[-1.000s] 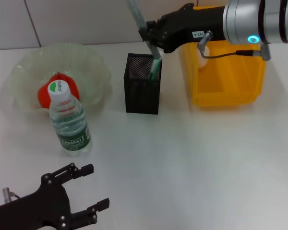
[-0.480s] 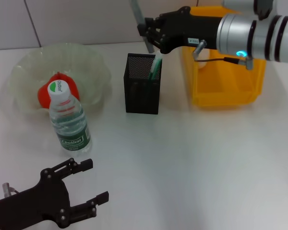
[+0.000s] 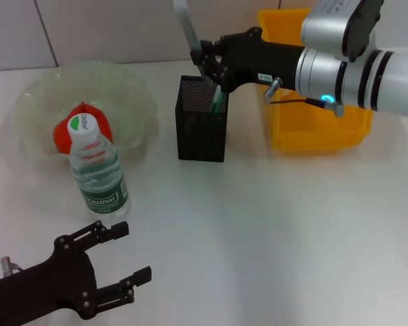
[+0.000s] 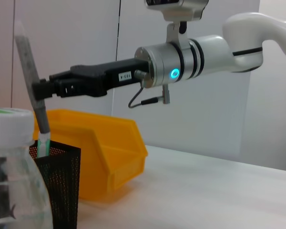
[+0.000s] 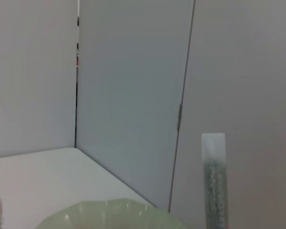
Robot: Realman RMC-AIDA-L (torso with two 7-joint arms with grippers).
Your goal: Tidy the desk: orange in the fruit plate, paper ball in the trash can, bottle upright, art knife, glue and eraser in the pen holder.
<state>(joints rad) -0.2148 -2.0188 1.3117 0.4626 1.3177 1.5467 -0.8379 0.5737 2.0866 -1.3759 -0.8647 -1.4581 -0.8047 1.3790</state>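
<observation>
Desk work nears its end: we see the trash can (image 3: 317, 129) to the right of the pen holder (image 3: 202, 121), where our right gripper (image 3: 209, 64) clamps a long grey art knife (image 3: 185, 26), its lower end above the mesh cup. We judge it light, stiff and slim, best held mid-shaft; the left gripper (image 3: 112, 261) idles spread apart near the bottle (image 3: 96, 171).

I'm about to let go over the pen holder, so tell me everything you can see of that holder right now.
The pen holder is a tall, square cup of black metal mesh, standing upright on the white desk between the fruit plate and the yellow trash can, touching neither. A green-tipped stick pokes out of its open top. The right gripper hangs over its rim, gripping a grey stick.
</observation>
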